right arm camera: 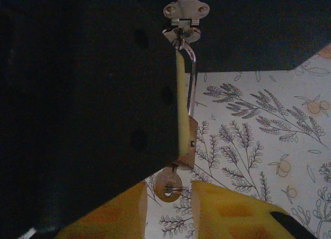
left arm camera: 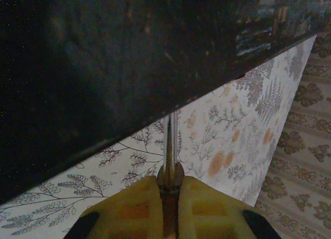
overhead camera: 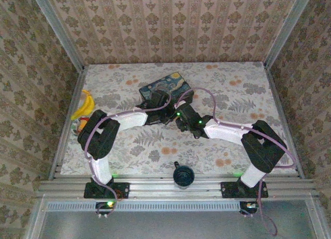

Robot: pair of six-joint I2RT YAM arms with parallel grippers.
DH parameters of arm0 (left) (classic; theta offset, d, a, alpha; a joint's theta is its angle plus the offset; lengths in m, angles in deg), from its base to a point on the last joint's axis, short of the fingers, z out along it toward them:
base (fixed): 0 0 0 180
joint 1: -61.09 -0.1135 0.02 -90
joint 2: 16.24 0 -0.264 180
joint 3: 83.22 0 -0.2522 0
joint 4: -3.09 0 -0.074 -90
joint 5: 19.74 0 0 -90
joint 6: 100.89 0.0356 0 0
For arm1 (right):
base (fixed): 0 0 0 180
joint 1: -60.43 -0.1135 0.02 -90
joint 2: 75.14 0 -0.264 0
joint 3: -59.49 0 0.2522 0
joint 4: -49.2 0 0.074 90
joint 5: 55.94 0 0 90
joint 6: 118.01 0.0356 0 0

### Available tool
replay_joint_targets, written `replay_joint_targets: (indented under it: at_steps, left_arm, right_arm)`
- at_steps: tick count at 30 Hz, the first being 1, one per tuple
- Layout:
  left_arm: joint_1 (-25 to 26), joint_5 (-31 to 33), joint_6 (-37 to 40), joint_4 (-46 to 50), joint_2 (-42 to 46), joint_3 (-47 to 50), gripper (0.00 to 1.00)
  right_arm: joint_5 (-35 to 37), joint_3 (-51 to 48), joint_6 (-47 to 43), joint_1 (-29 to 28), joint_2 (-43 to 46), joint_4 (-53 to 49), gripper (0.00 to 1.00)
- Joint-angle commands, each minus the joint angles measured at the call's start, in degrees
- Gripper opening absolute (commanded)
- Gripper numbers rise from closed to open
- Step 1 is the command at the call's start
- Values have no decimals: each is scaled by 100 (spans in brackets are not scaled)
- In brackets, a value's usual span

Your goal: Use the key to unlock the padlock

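the padlock (right arm camera: 191, 140) hung by its thin silver shackle (right arm camera: 192, 78) from a metal hasp (right arm camera: 185, 11) on the dark box (right arm camera: 248, 32). a key (right arm camera: 168, 186) stuck out of its underside. the right gripper (right arm camera: 169, 191) stood parted, its yellow fingers (right arm camera: 227, 210) on either side of the key with no visible contact, over the leaf-printed table (right arm camera: 279, 115).

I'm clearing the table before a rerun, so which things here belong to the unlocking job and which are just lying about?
For the job:
padlock, hanging by its shackle
key, at the padlock's lower end
hasp that it hangs from
painted box

Lying about:
banana, at the table's left edge
black round object, by the near rail
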Motion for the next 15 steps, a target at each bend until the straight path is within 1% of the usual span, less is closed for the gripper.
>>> replay_joint_targets:
  at_steps: [1, 11, 15]
  left_arm:
    - [22, -334, -14, 197, 57, -135, 0]
    - [29, -492, -51, 195, 29, -178, 0]
    - [25, -525, -39, 207, 65, -197, 0]
  right_arm:
    - [274, 88, -129, -46, -139, 145, 32]
    - [551, 137, -301, -47, -424, 506, 33]
    - [660, 83, -325, -38, -483, 598, 38]
